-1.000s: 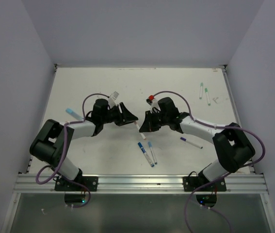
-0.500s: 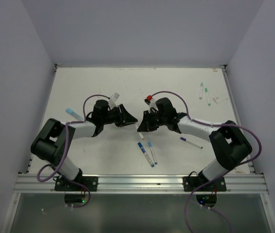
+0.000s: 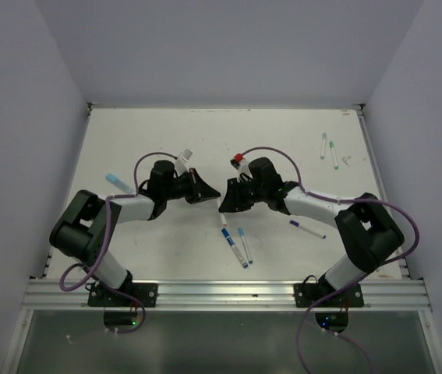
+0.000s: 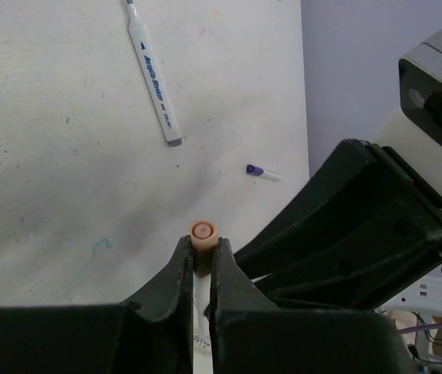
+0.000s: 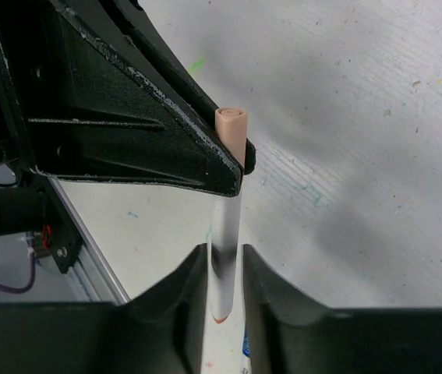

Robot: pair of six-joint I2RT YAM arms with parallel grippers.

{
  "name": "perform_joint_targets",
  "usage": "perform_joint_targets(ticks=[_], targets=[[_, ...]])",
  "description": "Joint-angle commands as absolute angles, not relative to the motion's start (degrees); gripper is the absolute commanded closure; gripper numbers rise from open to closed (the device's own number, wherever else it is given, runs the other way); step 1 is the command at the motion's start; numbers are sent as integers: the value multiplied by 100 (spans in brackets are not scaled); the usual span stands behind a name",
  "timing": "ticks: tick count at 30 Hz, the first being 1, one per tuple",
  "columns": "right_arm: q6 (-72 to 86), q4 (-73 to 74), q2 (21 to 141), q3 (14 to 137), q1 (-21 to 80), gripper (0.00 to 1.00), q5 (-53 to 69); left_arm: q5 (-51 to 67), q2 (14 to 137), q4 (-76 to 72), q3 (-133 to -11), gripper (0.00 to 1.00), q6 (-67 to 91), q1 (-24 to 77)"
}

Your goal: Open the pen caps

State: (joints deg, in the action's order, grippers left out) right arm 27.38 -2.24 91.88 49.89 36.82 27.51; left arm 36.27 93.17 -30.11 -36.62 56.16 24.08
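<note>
left fingers [image 4: 175, 274] pinching peach cap [image 4: 203, 232], right fingers [image 5: 188, 302] flanking its white barrel [image 5: 225, 226]

The right claw [image 5: 223, 263] flanks a white pen barrel [image 5: 225, 226], its fingers close on either side; whether they press it is unclear. The barrel's far end carries a pale orange cap [image 5: 231, 128], pinched at the tip of the black left claw [image 5: 235, 160] above the white tabletop [image 5: 376, 117].

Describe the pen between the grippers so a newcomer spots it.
Above the table, the left gripper and right gripper meet tip to tip; the pen spans them. Unlike the blue pens, purple pen and green pens lying flat, its cap is peach, clamped in the left gripper.
</note>
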Motion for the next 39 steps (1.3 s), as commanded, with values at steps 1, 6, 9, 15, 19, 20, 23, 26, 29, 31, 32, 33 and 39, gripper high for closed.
perform_joint_targets(ticks=[1,6,9,15,19,20,23,26,29,31,32,33,39], targets=[[2637,-343,9246,5221,3718,68,2654,3823,9352,-3313,-3568,100,5660,2417],[2593,-387,9378,5229,3762,62,2689,3867,9299,-3384,-3542,100,5739,2417],[2610,-457,9509,5273,3779,63,2742,3893,9281,-3419,-3533,100,5783,2426],[2637,-562,9685,5361,3823,83,2777,3929,9281,-3375,-3551,100,5827,2417],[2593,-440,9730,5432,3911,100,2559,3833,9264,-3060,-3673,100,5749,2426],[2480,-352,9721,5449,3963,100,2175,3606,9238,-2832,-3761,100,5670,2426],[1954,559,9493,5651,4419,100,441,2878,9141,-1734,-4165,100,5397,2400],[1635,1210,9343,5782,5209,100,-1032,2444,9097,-1126,-4534,100,5317,2268],[1442,1764,9404,5880,5720,100,-2880,2180,8983,-879,-4641,100,5440,2145],[1380,1819,9334,5793,5818,100,-3339,2188,8895,-1010,-4614,100,5537,2057],[1362,1906,9247,5740,5844,100,-3340,2362,8868,-1098,-4519,100,5581,2039],[1397,1959,9176,5696,5836,100,-3218,2495,8799,-1560,-4396,100,5659,1952],[1740,1740,8325,5370,5011,100,-978,2418,8289,-1803,-4043,100,5030,1819]])
